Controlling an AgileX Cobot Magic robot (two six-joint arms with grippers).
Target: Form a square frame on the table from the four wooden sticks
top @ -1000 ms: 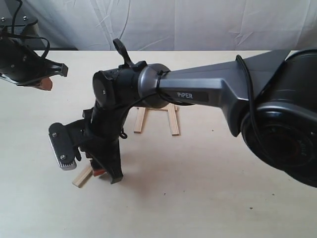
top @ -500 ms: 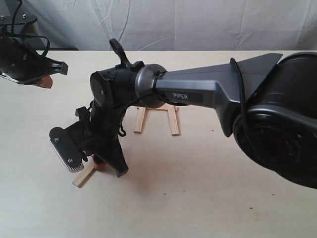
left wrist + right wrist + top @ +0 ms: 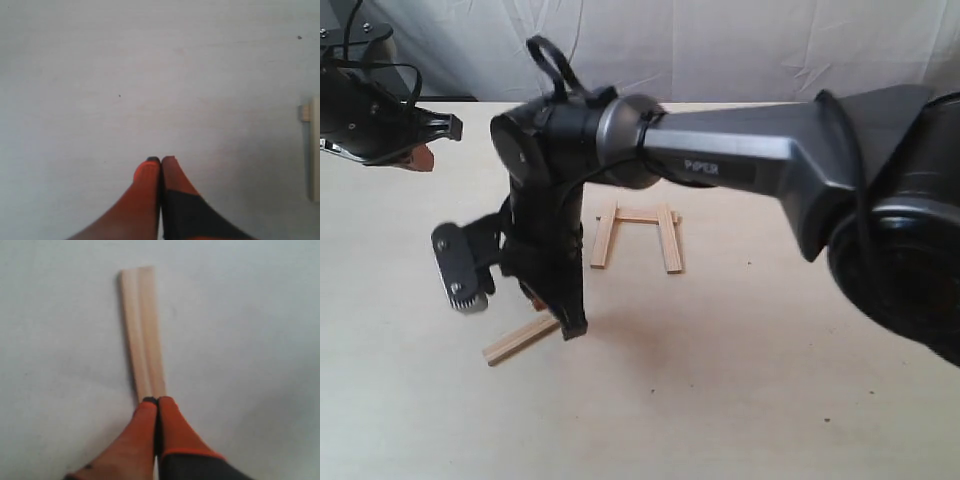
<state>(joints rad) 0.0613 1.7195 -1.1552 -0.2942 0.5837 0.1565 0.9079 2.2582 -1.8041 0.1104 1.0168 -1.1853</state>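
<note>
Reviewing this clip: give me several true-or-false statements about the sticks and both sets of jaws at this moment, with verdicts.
1. Three sticks lie in a U shape on the table. True.
2. The left jaws hold a stick. False: they are shut on nothing.
3. The right jaws are shut above one end of the fourth stick. True.
4. The square frame is finished. False: the U's side nearest the exterior camera is open.
5. The fourth stick touches the U. False: it is apart, to the U's left in the exterior view.
</note>
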